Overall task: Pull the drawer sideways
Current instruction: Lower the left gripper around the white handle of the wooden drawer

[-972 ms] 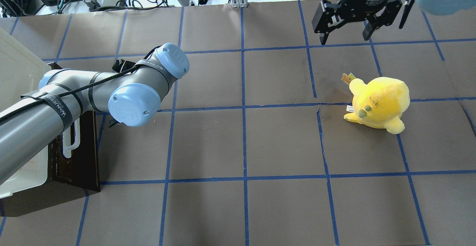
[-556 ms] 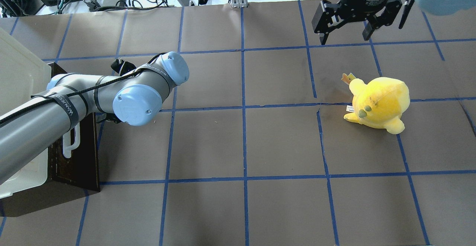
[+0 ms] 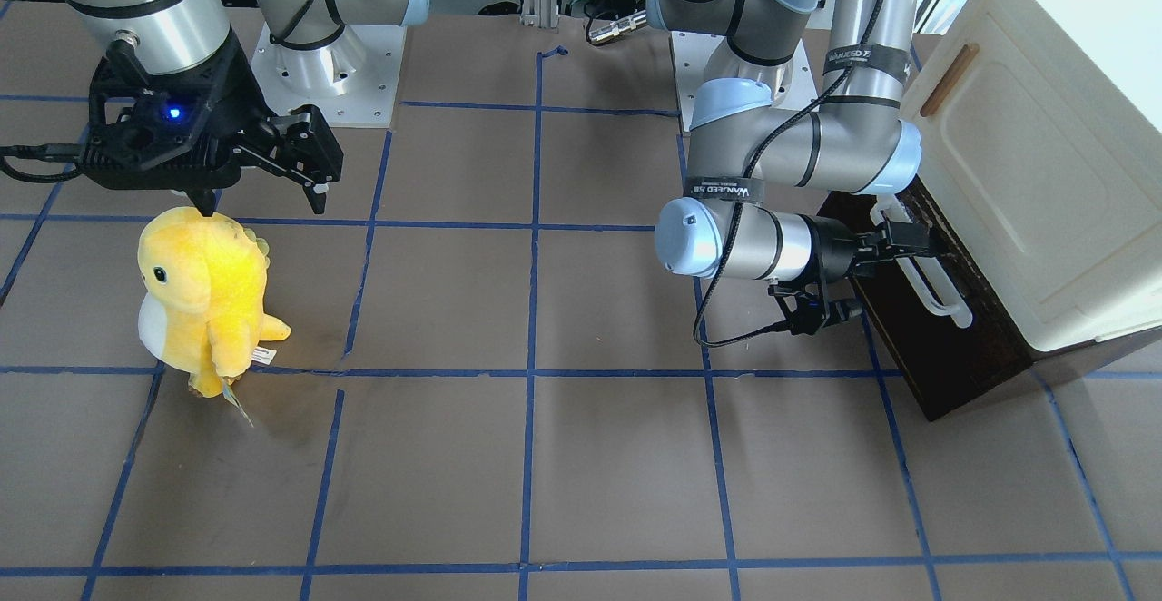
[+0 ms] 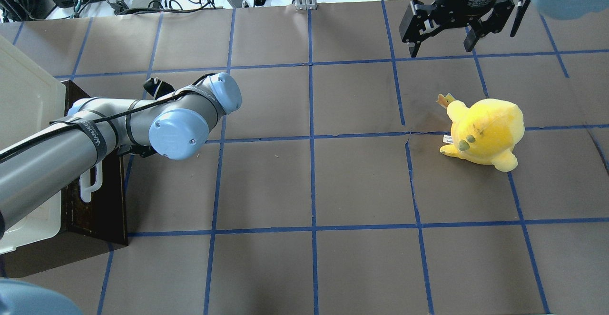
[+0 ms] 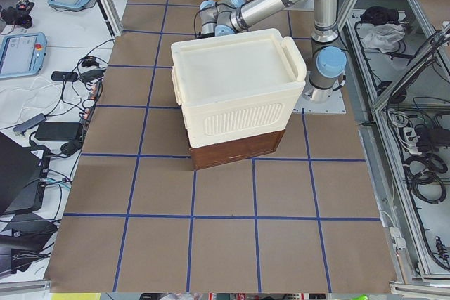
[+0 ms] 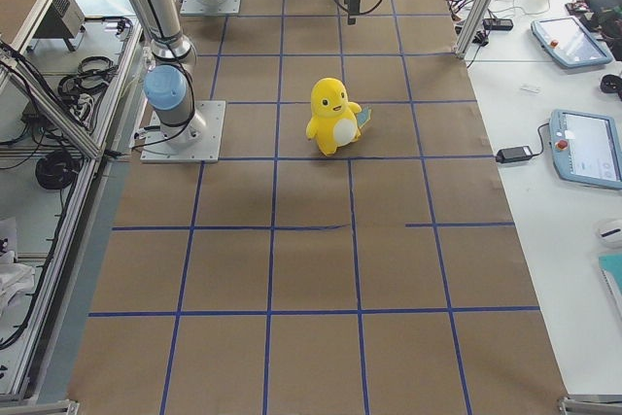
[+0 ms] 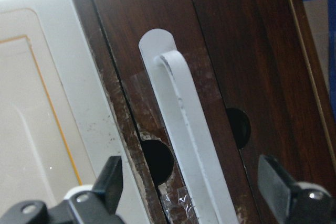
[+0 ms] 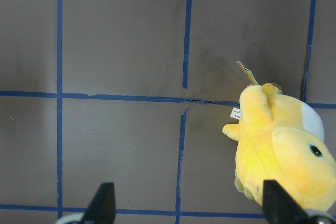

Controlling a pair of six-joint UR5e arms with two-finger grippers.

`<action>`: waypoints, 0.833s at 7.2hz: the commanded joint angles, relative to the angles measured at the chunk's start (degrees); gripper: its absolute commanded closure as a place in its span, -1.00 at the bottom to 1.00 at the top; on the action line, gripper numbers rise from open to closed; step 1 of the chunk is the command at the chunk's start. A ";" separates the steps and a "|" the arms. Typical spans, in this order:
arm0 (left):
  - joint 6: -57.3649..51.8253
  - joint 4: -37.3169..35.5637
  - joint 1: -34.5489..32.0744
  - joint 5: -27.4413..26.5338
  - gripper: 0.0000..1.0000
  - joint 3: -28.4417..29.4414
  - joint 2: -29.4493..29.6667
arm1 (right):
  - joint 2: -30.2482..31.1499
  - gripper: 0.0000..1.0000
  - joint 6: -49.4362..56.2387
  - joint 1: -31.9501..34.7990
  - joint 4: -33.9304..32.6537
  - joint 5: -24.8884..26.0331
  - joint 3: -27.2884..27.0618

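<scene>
The drawer (image 3: 953, 347) has a dark brown wooden front and sits under the cream cabinet (image 3: 1026, 174). Its long white bar handle (image 3: 935, 297) also shows in the left wrist view (image 7: 181, 145) and the overhead view (image 4: 90, 182). My left gripper (image 3: 899, 242) is open at the handle's end. In the left wrist view (image 7: 191, 182) one finger stands on each side of the bar, apart from it. My right gripper (image 4: 445, 44) is open and empty, up above the table at the far right.
A yellow plush toy (image 4: 485, 132) stands on the brown paper table below and near the right gripper; it also shows in the right wrist view (image 8: 278, 150). The cabinet (image 4: 24, 101) stands on the table's left part.
My left arm's wrist has swung and shifted slightly, closing toward the drawer front. The right arm and the plush toy have not moved.
</scene>
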State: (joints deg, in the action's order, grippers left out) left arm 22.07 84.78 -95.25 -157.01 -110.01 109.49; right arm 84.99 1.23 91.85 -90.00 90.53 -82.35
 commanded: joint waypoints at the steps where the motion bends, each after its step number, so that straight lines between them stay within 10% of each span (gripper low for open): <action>1: -0.01 0.03 1.74 -0.23 -0.85 -0.46 0.37 | 0.00 -1.00 0.00 0.00 0.00 0.00 0.00; 6: -0.01 -0.14 1.91 -0.23 -0.67 -0.03 1.95 | 0.00 -1.00 0.00 0.00 0.00 0.00 0.00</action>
State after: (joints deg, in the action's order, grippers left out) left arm 22.06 84.72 -93.35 -157.25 -110.10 111.18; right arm 84.99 1.27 91.85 -90.00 90.53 -82.35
